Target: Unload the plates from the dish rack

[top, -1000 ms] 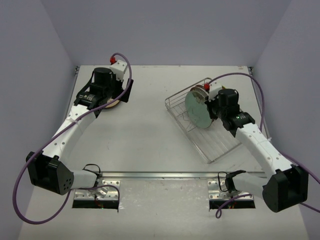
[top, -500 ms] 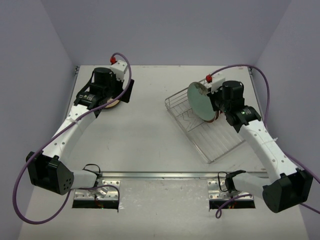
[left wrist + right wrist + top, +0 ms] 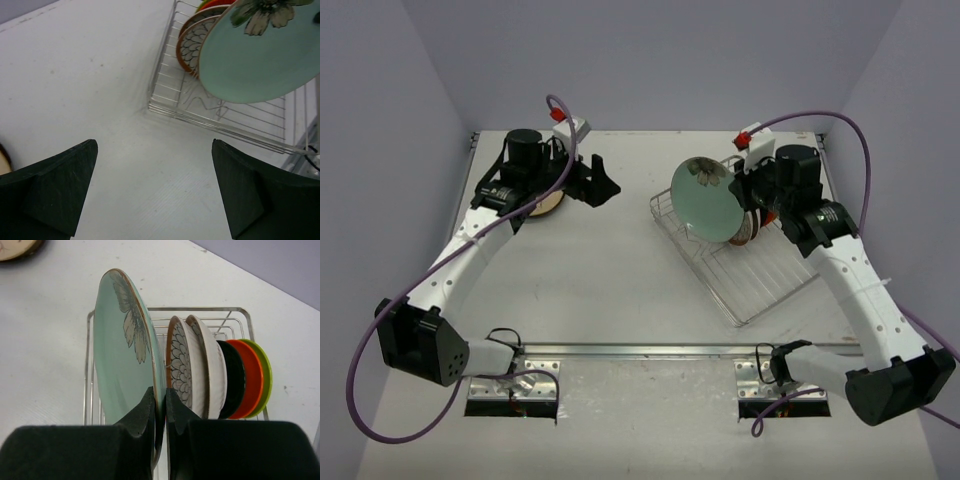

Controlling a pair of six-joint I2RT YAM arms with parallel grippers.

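Lift-out step: the right gripper point(image 3: 160, 396) clamps the rim of the glossy pale green round plate point(image 3: 122, 355) with its flower print. The plate is upright, seemingly clear above the silver wire dish rack point(image 3: 765, 285), far-right on the white desk point(image 3: 620, 290). Next, carry it left and lay it flat. The left gripper point(image 3: 154, 145) hangs spread, empty (far-left side).

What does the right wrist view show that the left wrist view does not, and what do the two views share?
Only the right wrist view shows the right gripper clamped on the rim of the pale green plate, and the black plate further back in the row. Only the left wrist view shows the left gripper, open above the table. Both show the pale green plate, the dish rack, and the patterned cream plate standing in it.
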